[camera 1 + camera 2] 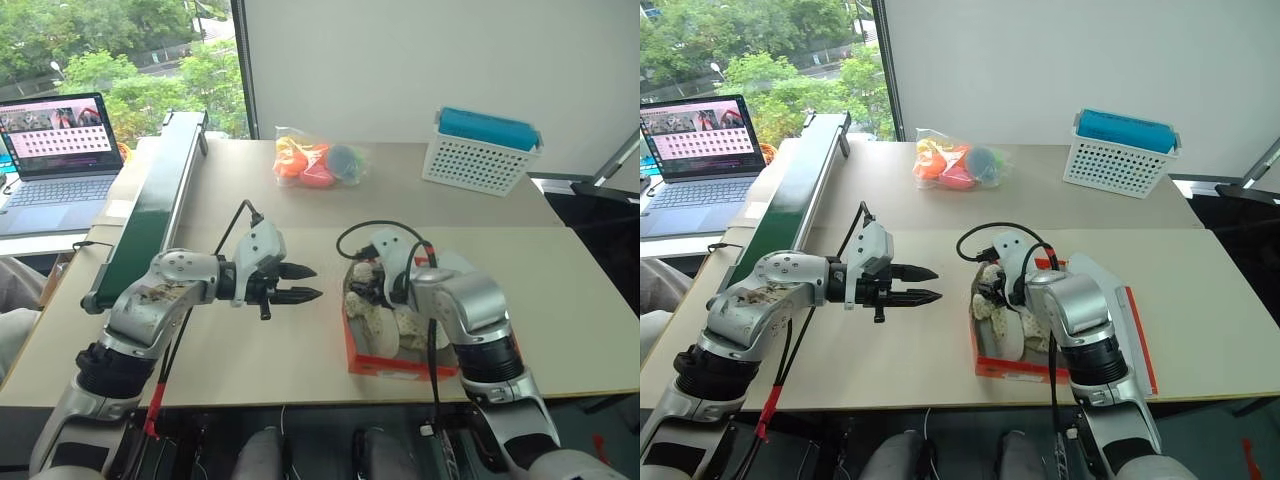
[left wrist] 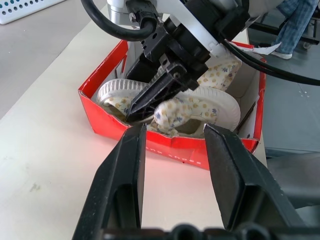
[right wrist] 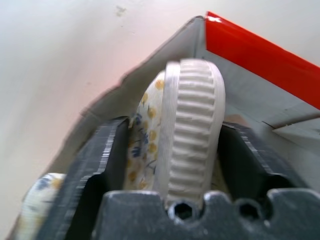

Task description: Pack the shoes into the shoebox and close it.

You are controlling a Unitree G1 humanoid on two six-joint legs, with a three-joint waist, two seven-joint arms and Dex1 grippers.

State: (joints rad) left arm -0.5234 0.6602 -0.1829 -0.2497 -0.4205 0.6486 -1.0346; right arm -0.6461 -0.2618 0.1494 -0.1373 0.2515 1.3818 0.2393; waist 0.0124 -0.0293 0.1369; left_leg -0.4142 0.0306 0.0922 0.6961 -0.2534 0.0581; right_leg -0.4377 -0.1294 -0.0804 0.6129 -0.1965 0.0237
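Shoebox (image 1: 1040, 368) sits on the beige table (image 1: 260, 340), near its front edge, under the right arm. Orange-red walls, white inside, lid hinged back flat on the box's right side.

Shoes (image 2: 190, 107): both are inside the box, lying on their sides, white ribbed soles outward, cream uppers with small yellow and blue flowers. One lies along the wall facing the left arm, the second behind it.

Right gripper (image 2: 150, 100) is down in the box, pointing down and forward-left. In its wrist view one shoe stands on edge between the black fingers (image 3: 97, 160), ribbed sole facing the camera. Fingers are spread to either side of the shoe and close against it; whether they actually press on it, can't tell.

Left gripper (image 1: 300, 283) hovers above the table just left of the box, pointing level toward it. Jaws partly apart, nothing between them; through the gap its wrist view looks straight at the box's red wall. Not touching box or shoes.

Elsewhere on the table, well apart from the box: clear bag of orange and pink toys (image 1: 318, 160) at the back centre, white perforated basket (image 1: 478, 160) with a blue item on top at back right, long green-and-black strip (image 1: 150, 205) along the left side. Laptop (image 1: 58, 165) is open on a separate surface further left.
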